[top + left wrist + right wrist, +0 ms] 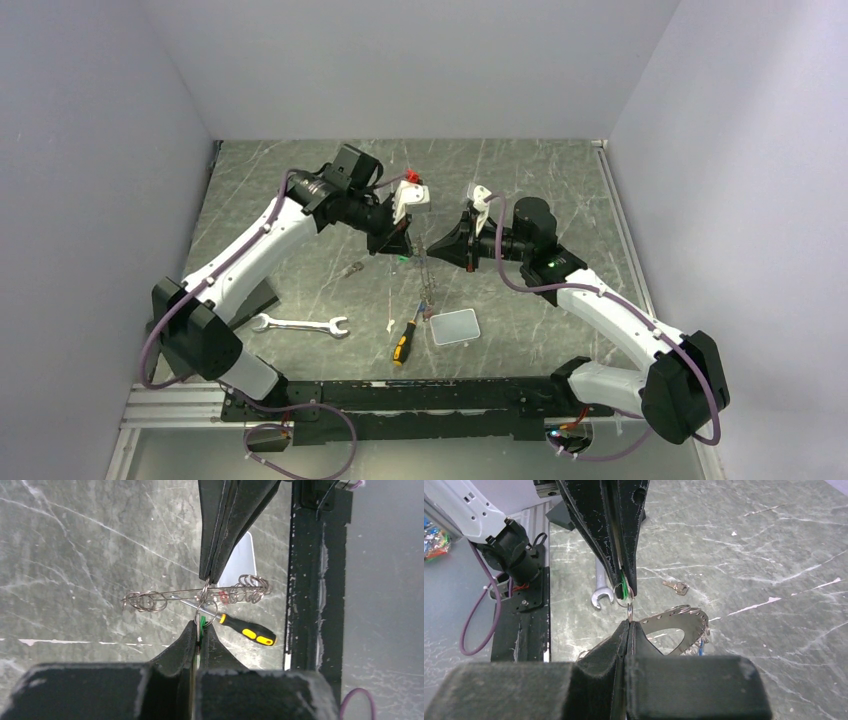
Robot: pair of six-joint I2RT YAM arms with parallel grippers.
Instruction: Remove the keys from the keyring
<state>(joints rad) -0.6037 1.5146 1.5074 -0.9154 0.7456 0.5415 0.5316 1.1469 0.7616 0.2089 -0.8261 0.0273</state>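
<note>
The keyring (684, 624) is a thin dark metal loop with small split rings along its edge, held in the air between my two grippers. It shows edge-on in the left wrist view (175, 596) and hangs below the grippers in the top view (427, 285). My left gripper (200, 626) is shut on a green-tagged key (202, 622) that hangs from a small ring. My right gripper (629, 623) is shut on the keyring's edge, tip to tip with the left gripper (625, 591). A blue tag (700, 647) hangs from the keyring. A loose key (676, 585) lies on the table.
A silver wrench (300, 324), a yellow-and-black screwdriver (405, 342) and a grey box (455, 326) lie on the marbled table near the front rail (420, 395). The loose key (352, 269) lies left of the grippers.
</note>
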